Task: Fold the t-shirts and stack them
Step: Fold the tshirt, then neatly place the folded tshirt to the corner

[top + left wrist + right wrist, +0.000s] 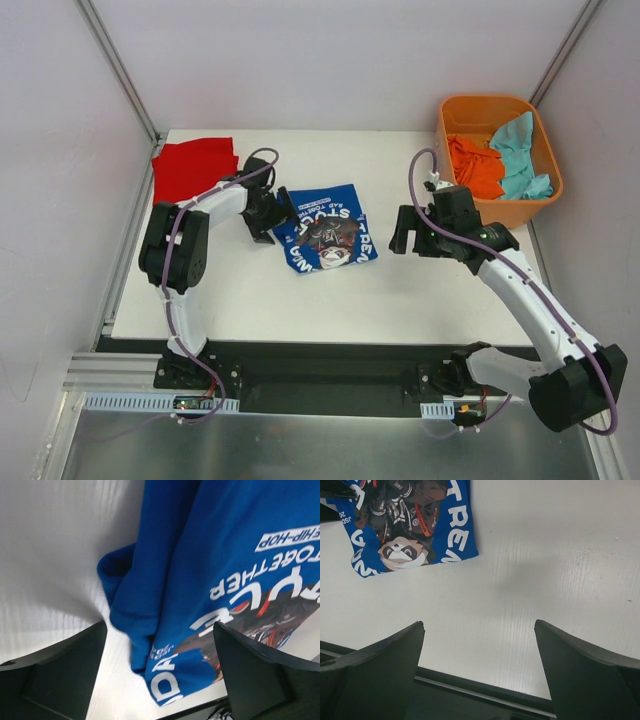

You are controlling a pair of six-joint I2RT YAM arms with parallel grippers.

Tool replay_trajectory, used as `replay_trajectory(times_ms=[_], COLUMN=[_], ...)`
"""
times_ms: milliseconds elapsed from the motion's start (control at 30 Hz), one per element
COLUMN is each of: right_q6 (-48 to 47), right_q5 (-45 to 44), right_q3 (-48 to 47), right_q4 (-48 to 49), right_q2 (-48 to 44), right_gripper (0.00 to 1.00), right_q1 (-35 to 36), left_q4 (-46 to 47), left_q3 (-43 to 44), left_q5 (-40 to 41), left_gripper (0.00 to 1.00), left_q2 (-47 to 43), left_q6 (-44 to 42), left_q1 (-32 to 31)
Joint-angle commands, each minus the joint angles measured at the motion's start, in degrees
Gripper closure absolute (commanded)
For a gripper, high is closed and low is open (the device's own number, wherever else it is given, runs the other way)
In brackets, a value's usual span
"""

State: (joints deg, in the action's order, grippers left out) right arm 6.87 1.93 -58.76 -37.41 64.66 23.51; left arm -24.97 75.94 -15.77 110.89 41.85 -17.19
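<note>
Fingers [55, 675] of left gripper [160, 630] spread wide over blue t-shirt [220, 545] edge

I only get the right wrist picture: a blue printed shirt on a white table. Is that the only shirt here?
Observer: No, a red t-shirt lies at the far left corner of the table.
Operator: Any more?
Observer: An orange t-shirt and a teal t-shirt sit crumpled in an orange tub at the far right.
Operator: Is anything touching the blue one?
Observer: The left hand hovers open at the left edge of the blue t-shirt; I cannot tell whether it touches.
</note>
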Motion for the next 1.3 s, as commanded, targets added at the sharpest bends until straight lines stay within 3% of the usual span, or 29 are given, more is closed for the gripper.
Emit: replay_trajectory(times_ms=[0,67,167,200,300,333,367,500,700,800,1267], right_q6=[-2.4,-3.1,-3.3,-3.4,-4.1,-4.2,-4.4,-5.5,-6.3,-6.4,-6.4], right_q5=[-5.3,-6.1,-6.6,-6.6,-6.7,-6.9,-7.0,-7.7,-8.9,-9.8,-13.6], right_q3=[0.0,0.1,0.0,0.0,0.1,0.2,0.4,0.8,1.7,2.2,2.2], right_q4=[-1.4,-1.4,-1.7,-1.7,-1.7,-1.7,-1.7,-1.5,-0.4,0.6,1.6], right_q2=[-4.5,-4.9,-5.1,-5.1,-5.4,-5.5,-5.5,-5.7,-5.3,-5.3,-1.7], right_gripper=[0.03,0.03,0.03,0.03,0.03,0.03,0.03,0.03,0.03,0.03,0.03], right_q1=[-0.3,-0.4,-0.7,-0.7,-1.1,-1.3,-1.4,-2.2,-2.7,-2.7,-2.8], left_q4=[-2.0,-2.6,-5.1,-6.4,-9.6,-10.4,-11.1,-12.7,-12.4,-12.2,-10.7], left_q3=[4.5,6.2,9.3,10.1,13.9,16.5,17.9,23.3,29.1,32.0,50.1], left_q5=[2.0,4.4,7.2,8.1,11.7,12.5,15.0,25.3,40.4,41.5,39.4], left_gripper=[0.19,0.23,0.38,0.5,0.7,0.94,1.0,1.0,1.0,1.0,1.0], left_q2=[3.7,5.5,8.2,8.9,11.2,12.1,12.4,10.6,8.5,8.8,13.6], left_q6=[-1.6,-1.8,-1.9,-1.9,-3.6,-6.1,-7.5,-16.3,-37.2,-47.0,-61.2], left_q1=[-2.3,-4.1,-5.0,-5.0,-5.2,-5.2,-5.3,-5.2,-4.5,-2.9,10.9])
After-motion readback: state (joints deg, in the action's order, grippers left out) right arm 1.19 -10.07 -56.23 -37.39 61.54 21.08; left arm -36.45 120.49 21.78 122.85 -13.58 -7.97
